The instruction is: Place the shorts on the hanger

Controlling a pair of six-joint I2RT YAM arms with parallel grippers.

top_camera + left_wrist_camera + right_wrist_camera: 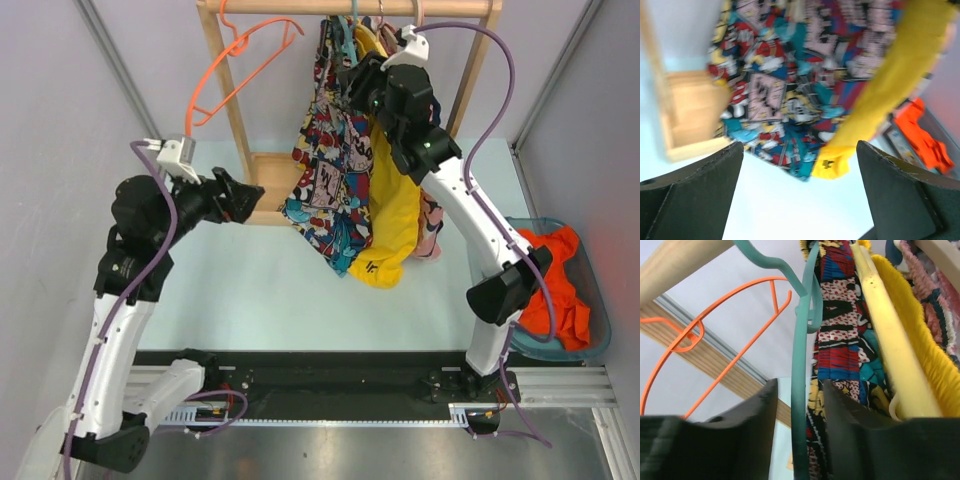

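From above, the soft comic-print shorts (335,150) drape from the thin teal plastic hanger (345,45) on a wooden rail (280,8), with the right gripper (355,78) up at the hanger. Left wrist: the left gripper (800,150) gapes wide, empty, facing the shorts. Right wrist: jaws slightly parted, straddling the hanger's slim bar

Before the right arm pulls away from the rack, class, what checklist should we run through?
1. Jaws of the right tool stand off the hanger on both sides: ok.
2. Hanger hook over the wooden rail: ok.
3. The shorts seated on the hanger: cannot tell; they hang right beside it.
4. The left tool open, empty, apart from the shorts: ok.
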